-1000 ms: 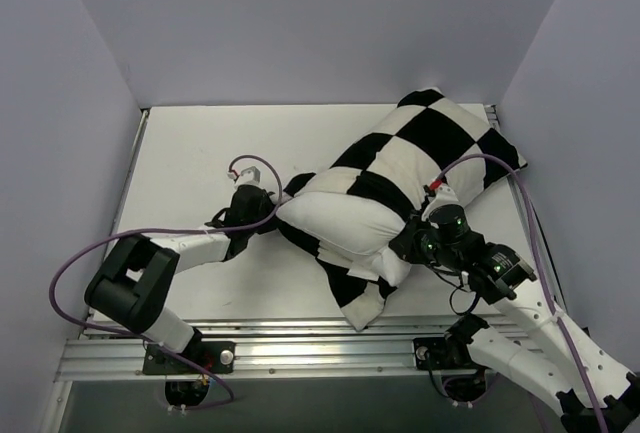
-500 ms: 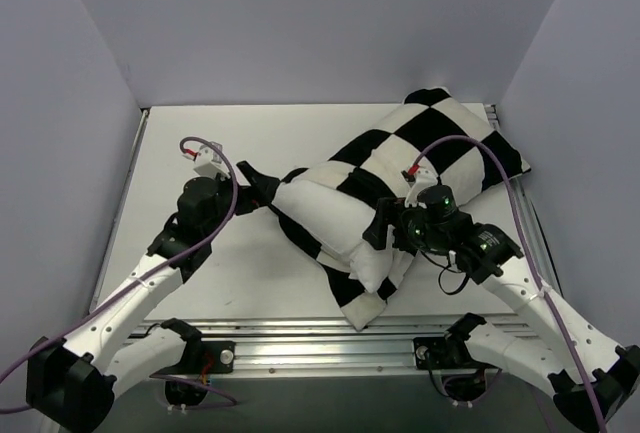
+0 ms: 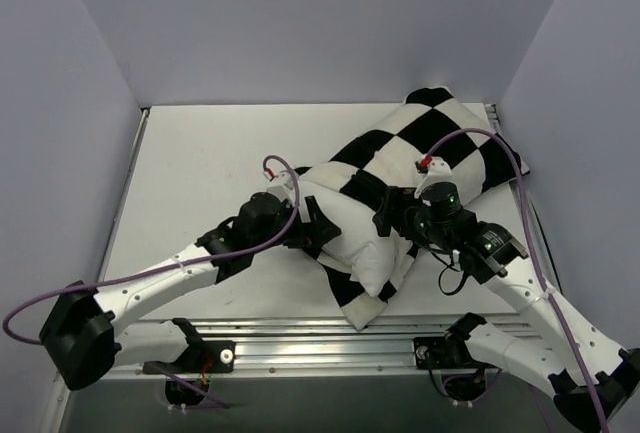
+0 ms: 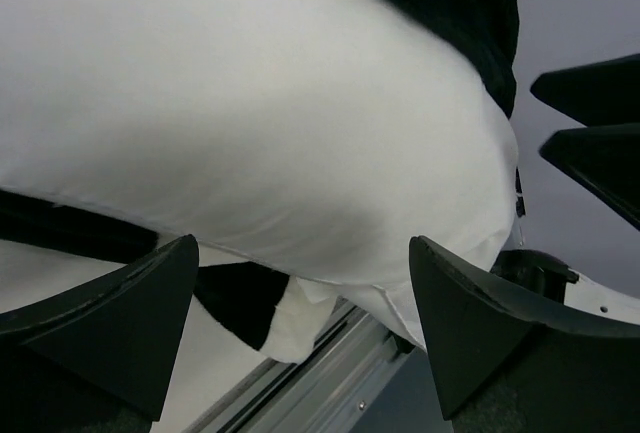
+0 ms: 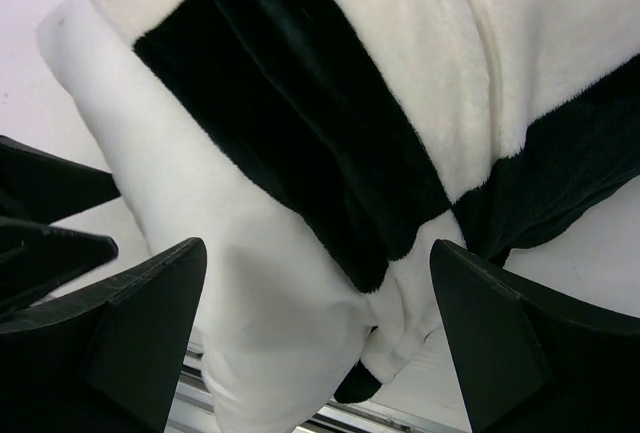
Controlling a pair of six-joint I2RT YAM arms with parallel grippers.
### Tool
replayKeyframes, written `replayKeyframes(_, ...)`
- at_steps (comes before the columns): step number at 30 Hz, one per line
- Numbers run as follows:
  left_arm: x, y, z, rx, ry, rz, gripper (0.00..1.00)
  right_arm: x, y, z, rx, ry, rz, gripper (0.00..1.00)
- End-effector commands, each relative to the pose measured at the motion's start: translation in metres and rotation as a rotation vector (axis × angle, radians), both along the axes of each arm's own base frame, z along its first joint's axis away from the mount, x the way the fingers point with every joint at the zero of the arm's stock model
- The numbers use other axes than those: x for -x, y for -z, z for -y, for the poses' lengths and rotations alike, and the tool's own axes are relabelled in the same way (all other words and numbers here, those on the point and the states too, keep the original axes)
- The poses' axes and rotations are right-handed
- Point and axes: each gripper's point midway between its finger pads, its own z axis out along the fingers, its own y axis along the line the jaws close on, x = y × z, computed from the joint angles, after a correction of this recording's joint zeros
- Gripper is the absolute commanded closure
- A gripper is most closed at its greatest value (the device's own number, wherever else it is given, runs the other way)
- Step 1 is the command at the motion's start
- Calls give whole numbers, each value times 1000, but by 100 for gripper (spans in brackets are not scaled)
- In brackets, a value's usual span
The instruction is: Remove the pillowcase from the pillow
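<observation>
- Top external view shows the pillowcase [image 3: 432,141] lying slantwise from the far right corner of the tabletop [image 3: 200,153] toward the middle of its near edge. The pillow [image 3: 360,248] bulges out bare at the near end.
- We judge the step in hand to be a fresh grip, one hand on each fabric, with the cover only partly worked off.
- To do it well, we would close the left hand [image 3: 312,221] on plain white cushion only, and deep enough that the plump filling does not slip free.
- We would have the right hand [image 3: 392,221] pinch the checked cloth alone at its bunched edge. It should then draw toward the far right corner while the left anchors, so the two do not drag along together.
- The left hand's fingers are spread wide and hold nothing. The bare pillow fills the gap between them, though in the left wrist view we cannot tell whether the pads touch it.
- The right hand's fingers are also well apart and empty, poised over the edge of the pillowcase where it meets the pillow.
</observation>
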Motion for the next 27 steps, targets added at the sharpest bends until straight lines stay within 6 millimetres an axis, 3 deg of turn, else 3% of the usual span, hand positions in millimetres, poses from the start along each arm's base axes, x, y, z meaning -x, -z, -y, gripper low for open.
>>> replayKeyframes(1,-6,-54,46,159,24,78,6,-11,11,2,24,39,8,11)
replayKeyframes(5,-8,-40,68,134,27,40,6,-15,21,10,54,76,17,11)
replayKeyframes(10,-14,-15,80,138,-9,-21,6,-20,42,9,94,66,-9,11)
replayKeyframes(19,-27,-10,84,207,-83,-30,6,-24,70,-8,60,35,-49,19)
replayKeyframes(21,-28,-13,85,210,-88,-29,6,-22,72,-19,14,2,-63,37)
replayKeyframes(22,-31,-13,82,209,-107,-23,6,-19,72,-24,-4,-17,-67,52)
replayKeyframes(27,-34,-4,65,158,-175,-29,6,-7,63,-58,-108,-110,-76,82)
